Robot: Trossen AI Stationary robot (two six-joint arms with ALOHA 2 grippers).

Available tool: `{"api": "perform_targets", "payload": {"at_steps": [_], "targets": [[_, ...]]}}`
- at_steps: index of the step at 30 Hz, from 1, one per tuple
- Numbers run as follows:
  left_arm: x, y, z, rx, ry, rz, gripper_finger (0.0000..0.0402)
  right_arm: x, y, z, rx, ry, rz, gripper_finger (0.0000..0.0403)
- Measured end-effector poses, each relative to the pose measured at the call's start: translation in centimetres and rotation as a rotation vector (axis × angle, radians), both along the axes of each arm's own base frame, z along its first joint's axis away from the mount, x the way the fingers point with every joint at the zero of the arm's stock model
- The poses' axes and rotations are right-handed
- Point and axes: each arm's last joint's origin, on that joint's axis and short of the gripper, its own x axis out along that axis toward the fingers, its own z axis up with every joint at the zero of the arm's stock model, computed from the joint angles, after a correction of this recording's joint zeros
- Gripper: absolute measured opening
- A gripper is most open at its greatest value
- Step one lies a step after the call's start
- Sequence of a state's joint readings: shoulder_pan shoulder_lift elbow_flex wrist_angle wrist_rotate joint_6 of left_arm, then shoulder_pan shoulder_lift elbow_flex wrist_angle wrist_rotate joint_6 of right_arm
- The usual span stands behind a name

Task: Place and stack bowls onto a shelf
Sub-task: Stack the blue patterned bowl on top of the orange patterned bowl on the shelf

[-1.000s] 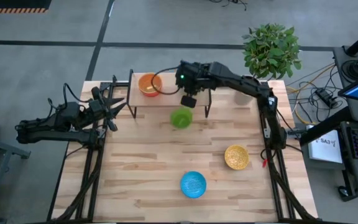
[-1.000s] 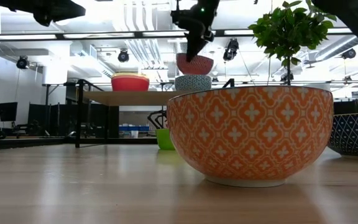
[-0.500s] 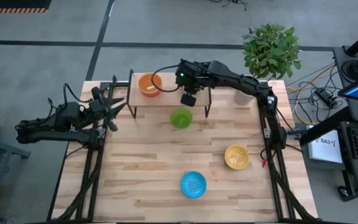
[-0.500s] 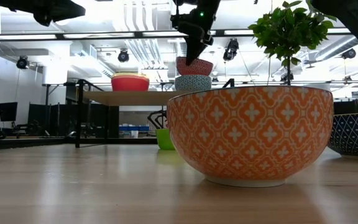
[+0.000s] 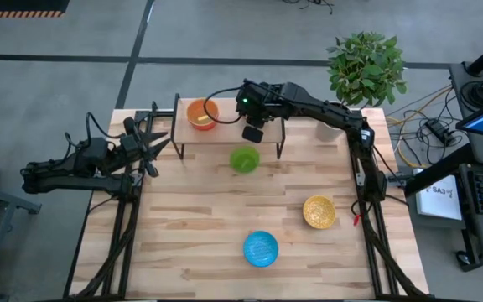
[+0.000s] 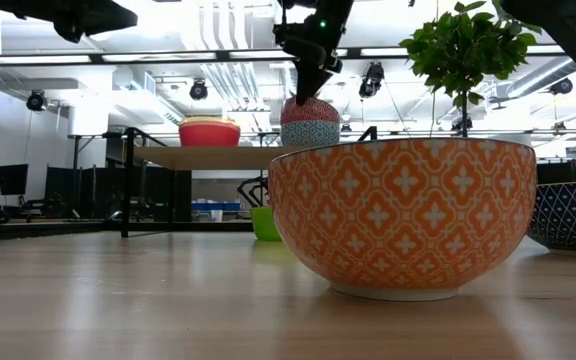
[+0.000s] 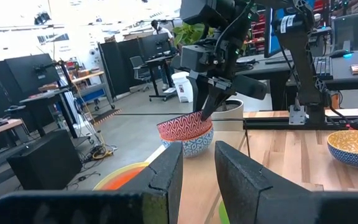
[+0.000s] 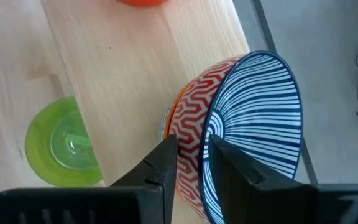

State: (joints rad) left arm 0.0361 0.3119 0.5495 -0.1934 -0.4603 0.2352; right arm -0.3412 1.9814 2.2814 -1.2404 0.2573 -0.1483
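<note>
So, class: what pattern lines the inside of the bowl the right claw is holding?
Blue and white radiating stripes inside the bowl; clearest in the right wrist view.

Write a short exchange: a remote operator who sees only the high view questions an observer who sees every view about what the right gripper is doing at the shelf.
Operator: The right gripper hides its spot on the shelf. Is it holding anything?
Observer: Yes. The right wrist view shows its fingers pinching the rim of a red-orange bowl with a blue-striped inside.
Operator: Is that bowl resting on the board itself?
Observer: No. The low view shows it nested in a blue-white patterned bowl that stands on the shelf.
</note>
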Motion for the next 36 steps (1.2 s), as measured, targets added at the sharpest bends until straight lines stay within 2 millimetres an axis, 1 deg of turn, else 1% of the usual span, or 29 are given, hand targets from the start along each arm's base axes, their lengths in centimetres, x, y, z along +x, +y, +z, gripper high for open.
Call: {"api": "perform_targets", "payload": {"at_steps": [5,8,10,14,17,20,24,27,31,33,36], "targets": [[0.0,0.0,0.0,0.0,0.002,0.0,0.0077,-0.4,0.3,0.8,-0.01,-0.023,0.003,0.008],[0.0,0.0,0.0,0.0,0.001,0.0,0.0077,-0.5,0.4,1.6,-0.02,-0.08,0.002,0.0073],[0.0,0.0,0.0,0.0,0.001,0.0,0.0077,-0.1,0.4,2.0,-0.006,-0.145,0.027,0.0068],[0.0,0.0,0.0,0.0,0.001,0.0,0.0077,1.2,0.2,2.5,0.008,-0.307,0.096,0.0051],[0.0,0.0,0.0,0.0,0.002,0.0,0.0077,2.1,0.0,1.7,-0.01,-0.358,0.112,0.0033],[0.0,0.0,-0.1,-0.001,0.005,0.0,0.0077,2.6,-0.6,0.1,-0.045,-0.345,0.09,0.0014],[0.0,0.0,-0.1,0.0,0.007,0.0,0.0077,2.8,-1.7,-2.0,-0.077,-0.319,0.04,0.0009],[0.0,0.0,-0.1,-0.001,0.007,0.0,0.0077,2.7,-2.3,-3.0,-0.071,-0.306,0.022,0.0009],[0.0,0.0,-0.1,-0.001,0.006,0.0,0.0077,2.8,-2.6,-3.0,-0.06,-0.341,-0.005,0.0009],[0.0,0.0,-0.1,-0.001,0.006,0.0,0.0077,2.9,-2.6,-2.4,-0.07,-0.366,0.005,0.0009],[0.0,0.0,-0.1,-0.001,0.006,0.0,0.0077,2.9,-1.9,-1.0,-0.082,-0.408,0.017,0.0009]]}}
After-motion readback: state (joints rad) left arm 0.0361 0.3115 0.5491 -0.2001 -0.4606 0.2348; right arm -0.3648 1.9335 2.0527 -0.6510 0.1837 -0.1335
